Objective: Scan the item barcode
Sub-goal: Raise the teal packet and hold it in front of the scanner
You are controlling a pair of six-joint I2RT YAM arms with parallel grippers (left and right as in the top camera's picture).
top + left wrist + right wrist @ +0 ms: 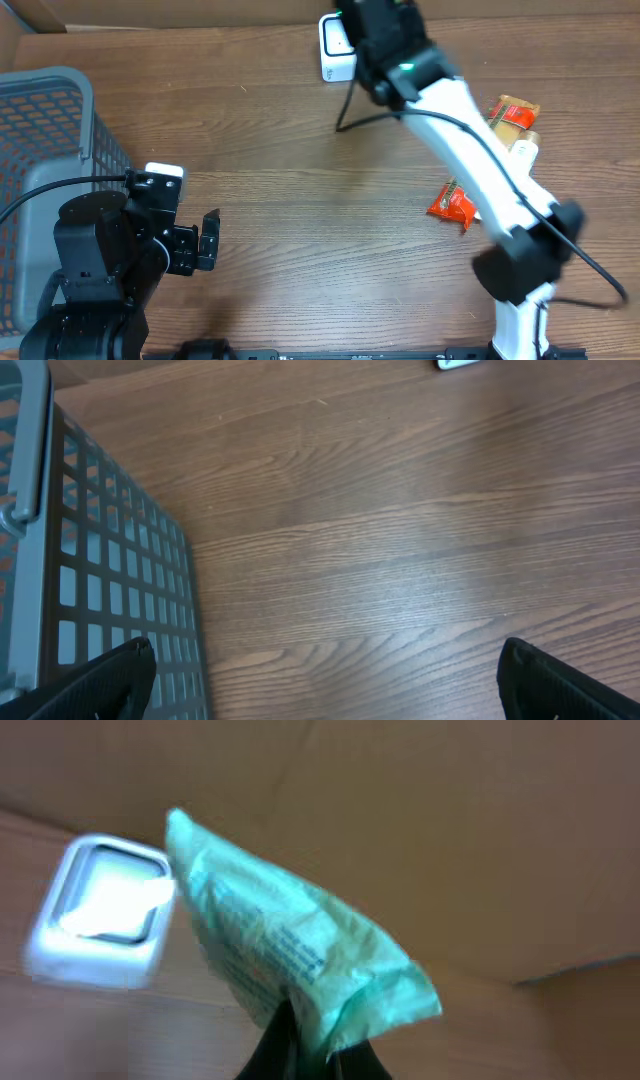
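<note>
The item is a pale green plastic packet (pixel 290 955) with printed text. My right gripper (pixel 315 1042) is shut on its lower edge and holds it up at a tilt. The white scanner (pixel 100 910) lies just left of and behind the packet, its window facing up. Overhead, the right gripper (pixel 375 30) reaches to the table's far edge beside the scanner (pixel 337 47); the packet is hidden under the arm there. My left gripper (pixel 200 240) stands open near the front left, with only bare wood between its fingertips (pixel 120 672).
A grey mesh basket (pixel 60 120) stands at the left edge, close beside the left gripper (pixel 325 672). At the right lie a red packet (pixel 452 205), an orange-brown packet (pixel 512 113) and a white bottle (pixel 522 152). A cardboard wall (pixel 450 820) rises behind the scanner.
</note>
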